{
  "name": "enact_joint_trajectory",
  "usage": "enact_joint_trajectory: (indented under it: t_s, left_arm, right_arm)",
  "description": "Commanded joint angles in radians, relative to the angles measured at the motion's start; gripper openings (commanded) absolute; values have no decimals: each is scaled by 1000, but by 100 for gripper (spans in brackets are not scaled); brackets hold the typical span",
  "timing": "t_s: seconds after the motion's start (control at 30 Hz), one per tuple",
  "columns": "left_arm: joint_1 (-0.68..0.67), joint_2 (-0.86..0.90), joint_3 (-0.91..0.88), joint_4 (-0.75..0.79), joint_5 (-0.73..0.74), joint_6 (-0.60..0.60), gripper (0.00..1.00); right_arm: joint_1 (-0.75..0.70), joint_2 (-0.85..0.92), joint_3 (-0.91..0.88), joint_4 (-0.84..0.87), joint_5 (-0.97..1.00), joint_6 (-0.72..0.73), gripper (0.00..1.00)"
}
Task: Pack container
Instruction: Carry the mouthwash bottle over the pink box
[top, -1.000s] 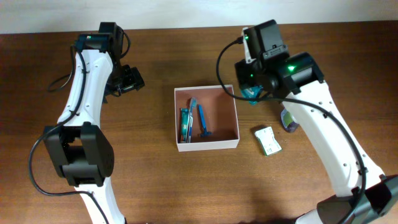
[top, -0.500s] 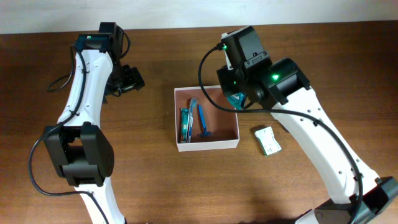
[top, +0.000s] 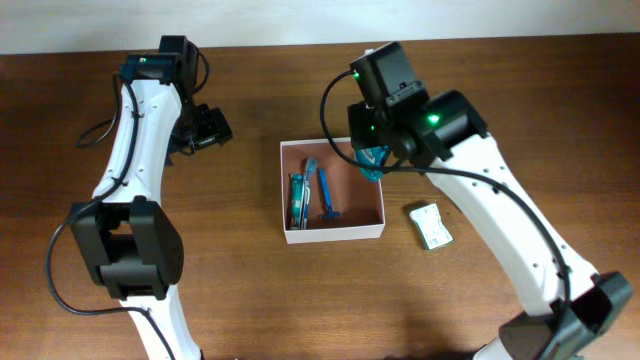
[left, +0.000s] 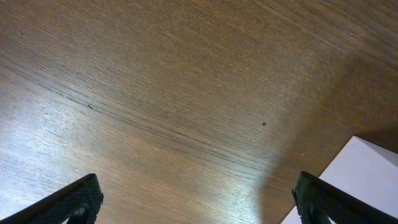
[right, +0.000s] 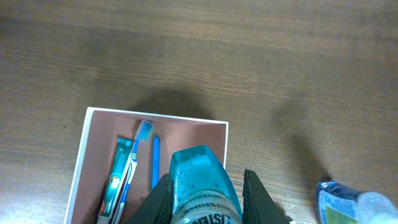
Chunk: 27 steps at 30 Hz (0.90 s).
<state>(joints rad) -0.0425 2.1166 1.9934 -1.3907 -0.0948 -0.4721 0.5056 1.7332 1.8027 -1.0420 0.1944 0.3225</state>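
While the right gripper (right: 207, 200) clamps a teal mouthwash bottle (right: 200, 177) between its two fingers, the bottle hangs over the 1 o'clock corner of the container (top: 335, 236). The container, a shallow white-walled box with a reddish-brown inside, sits open-topped near the middle of the bench (top: 240, 290). Its 9 o'clock half holds a teal tube (right: 115, 180), a toothbrush (right: 138, 140) lying partly on the tube, and a blue-handled item (top: 323, 190), all running along the 12-to-6 line; its 3 o'clock half is bare. At 4 o'clock of the container, near it, lies a small green-and-white box (top: 430, 225). A blue bottle (right: 345, 202) shows at the edge of the right wrist view. The left gripper (top: 207, 130) hangs at 10 o'clock of the container, jaws spread wide, gripping nothing, over bare wood.
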Motion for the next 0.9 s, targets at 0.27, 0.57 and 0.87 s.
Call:
enact_joint_trajectory:
  t_s: [0.27,0.57,0.87]
  left_arm:
    - [0,-28,12,0,-11,2,99]
    - [0,-28,12,0,-11,2,99]
    - [0,-28,12,0,-11,2,99]
  right_arm:
    - [5,74,35,43,28,35,20]
    - [5,146,34,63,29,57,20]
    - [5,185,32,77,61,79,20]
